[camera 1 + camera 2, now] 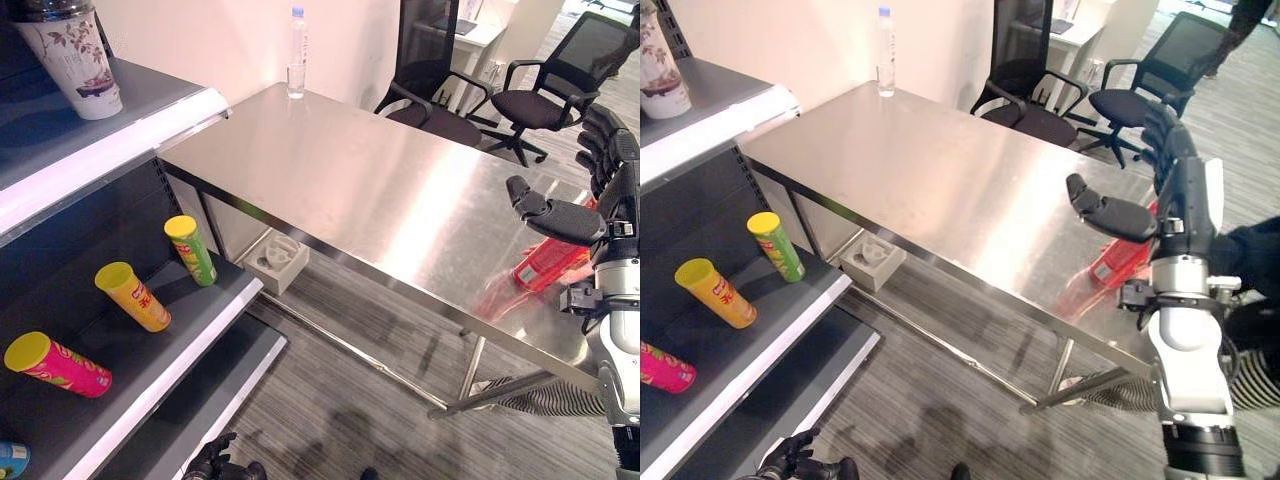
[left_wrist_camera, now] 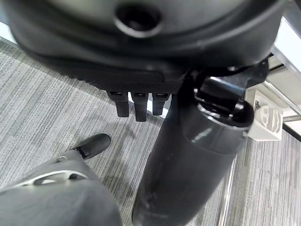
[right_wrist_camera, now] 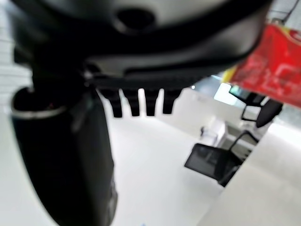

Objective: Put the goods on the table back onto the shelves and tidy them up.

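Steel table [image 1: 380, 190] under right hand [image 1: 600, 190], fingers [image 1: 598, 140] spread, empty, above red can [image 1: 548, 262].

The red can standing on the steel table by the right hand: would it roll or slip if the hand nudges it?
The red can stands upright, so it probably won't roll if pushed. The steel table looks smooth and glossy, so it may slide easily. It resembles the snack tubes on the shelf, so it is likely light. The right hand hovers open above it.
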